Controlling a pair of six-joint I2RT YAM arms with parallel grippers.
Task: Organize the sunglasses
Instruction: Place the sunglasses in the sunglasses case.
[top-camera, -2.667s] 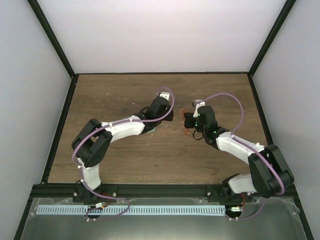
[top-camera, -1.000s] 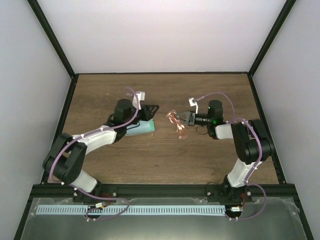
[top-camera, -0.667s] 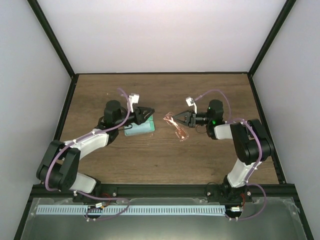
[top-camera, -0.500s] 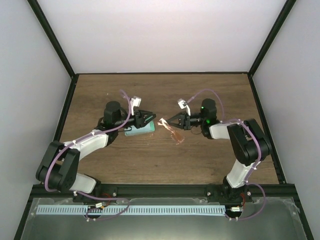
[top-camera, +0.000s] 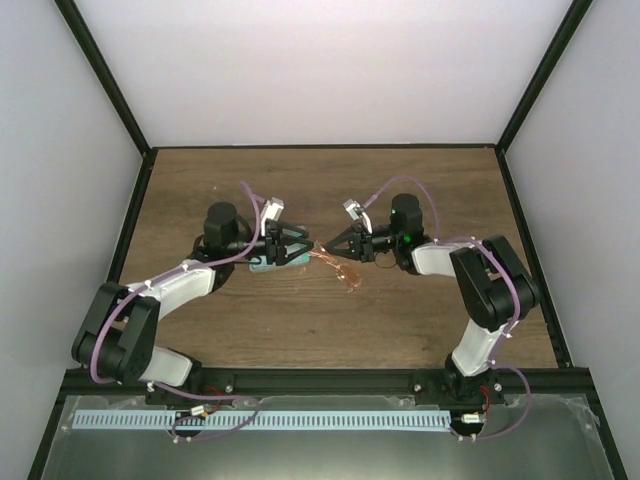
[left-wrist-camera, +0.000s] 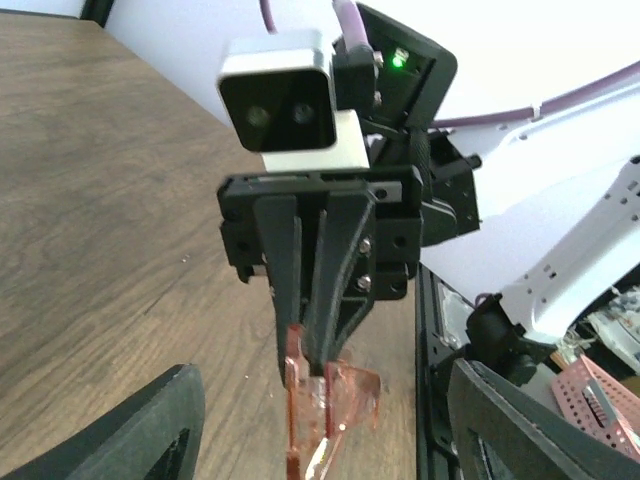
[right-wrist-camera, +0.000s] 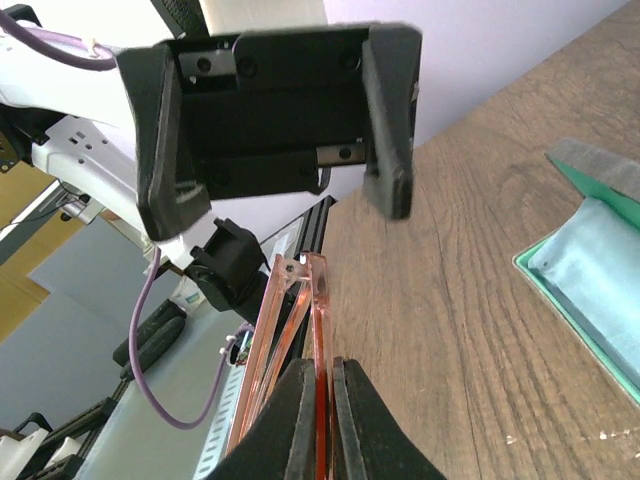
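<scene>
The sunglasses (top-camera: 338, 266), thin red frame with pale lenses, hang above the table from my right gripper (top-camera: 333, 245), which is shut on the frame. In the right wrist view the fingers (right-wrist-camera: 345, 420) pinch the frame (right-wrist-camera: 300, 320) edge-on. My left gripper (top-camera: 300, 245) is open and empty, facing the right gripper tip to tip, close but apart. In the left wrist view its open fingers (left-wrist-camera: 130, 430) flank the sunglasses (left-wrist-camera: 330, 395) and the right gripper (left-wrist-camera: 315, 360). The open left gripper (right-wrist-camera: 280, 205) also fills the right wrist view.
The grey case (top-camera: 262, 264) with green lining lies open on the table under my left gripper, with the pale blue cloth (right-wrist-camera: 595, 265) inside it. Grey walls and black frame posts border the wooden table (top-camera: 400, 320).
My right gripper has moved left with the sunglasses toward my left gripper. The left gripper has shifted left over the case, and the two now nearly meet.
</scene>
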